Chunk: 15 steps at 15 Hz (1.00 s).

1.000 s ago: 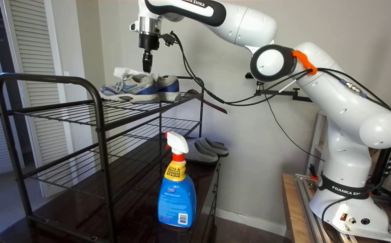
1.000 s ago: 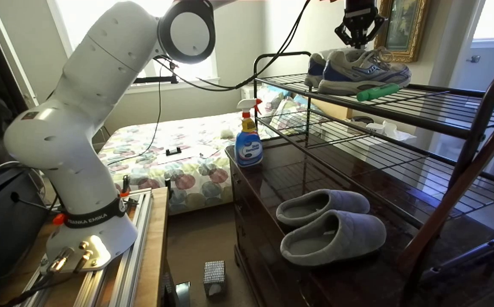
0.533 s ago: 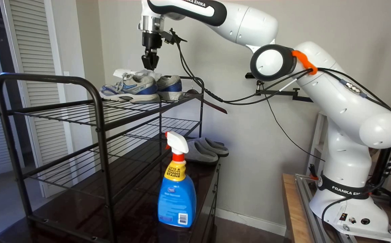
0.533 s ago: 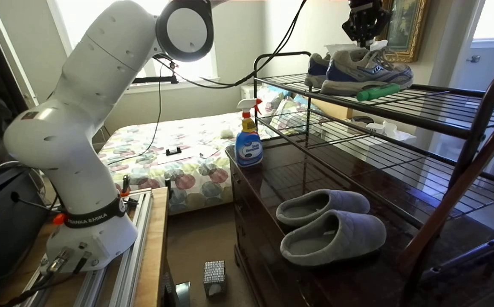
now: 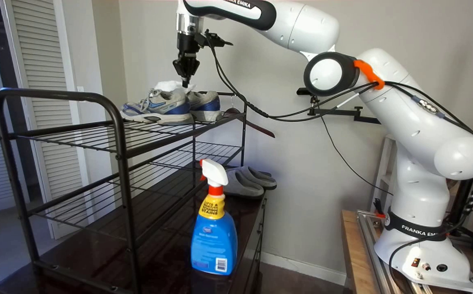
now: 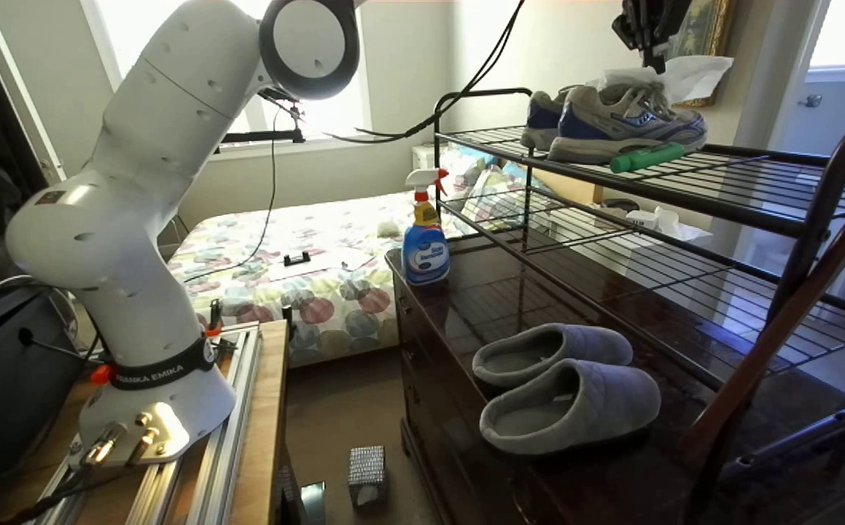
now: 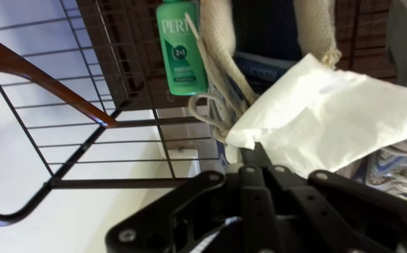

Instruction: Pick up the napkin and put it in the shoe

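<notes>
Gripper (image 7: 256,154) points down above the top shelf (image 5: 158,143) of the dark metal rack (image 5: 48,94), fingers drawn tight together w/ an edge of the napkin (image 7: 329,116) pinched btwn the tips.

Napkin pos.: above the bottle-side shoe (image 6: 630,124) & the far-side shoe (image 6: 539,120), white & creased, fanning out from the grip. Per wrist view it overlaps part of the bottle-side shoe, nr the opening, + part of the far-side shoe; can't tell if it touches either. In an exterior view it shows above & behind the bottle-side shoe, one end sticking out past the laces.

Both shoes stand side by side on the top shelf. Green bottle (image 7: 182,49), label reading PERT, lies flat right alongside.

Arm (image 5: 307,30) is mounted on the wooden table (image 6: 265,394). Rack stands on the dark dresser (image 6: 480,313), along w/ grey slippers (image 6: 612,401) & a blue spray bottle (image 5: 214,245). Brown hanger (image 5: 260,129) is at rack's end, tilted. Bed (image 6: 364,313) w/ a dotted cover in bkgd.
</notes>
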Tool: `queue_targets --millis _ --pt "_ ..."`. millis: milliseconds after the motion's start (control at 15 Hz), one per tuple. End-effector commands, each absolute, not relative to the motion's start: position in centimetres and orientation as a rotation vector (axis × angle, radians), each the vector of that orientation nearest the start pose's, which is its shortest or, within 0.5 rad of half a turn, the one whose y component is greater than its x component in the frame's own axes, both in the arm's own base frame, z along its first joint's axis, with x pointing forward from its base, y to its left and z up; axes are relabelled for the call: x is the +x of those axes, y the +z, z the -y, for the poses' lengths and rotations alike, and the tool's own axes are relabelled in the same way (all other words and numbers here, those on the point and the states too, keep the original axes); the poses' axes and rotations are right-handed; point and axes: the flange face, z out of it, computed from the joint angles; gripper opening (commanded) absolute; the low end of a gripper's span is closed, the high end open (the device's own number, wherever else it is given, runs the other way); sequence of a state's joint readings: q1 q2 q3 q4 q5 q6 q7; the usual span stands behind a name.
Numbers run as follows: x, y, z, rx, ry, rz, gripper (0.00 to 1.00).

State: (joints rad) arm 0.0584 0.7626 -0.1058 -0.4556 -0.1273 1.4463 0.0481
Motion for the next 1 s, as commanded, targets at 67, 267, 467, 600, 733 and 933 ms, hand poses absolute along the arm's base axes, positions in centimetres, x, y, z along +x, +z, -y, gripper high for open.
queue_targets --millis 67,267,467,600,733,933 --pt "70.5 61.5 2.0 -3.409 -0.159 -0.442 0.00" --pt "70.1 60.3 2.1 -3.386 -0.025 -0.387 0.00" --pt "70.8 61.1 1.1 -3.392 -0.133 -0.195 0.00" --pt "71.2 62.2 0.7 -3.425 -0.248 -0.144 0.00" --pt "71.8 63.3 0.0 -3.434 -0.385 -0.076 0.00" --pt "73.0 64.4 -0.7 -3.319 -0.578 0.069 0.00"
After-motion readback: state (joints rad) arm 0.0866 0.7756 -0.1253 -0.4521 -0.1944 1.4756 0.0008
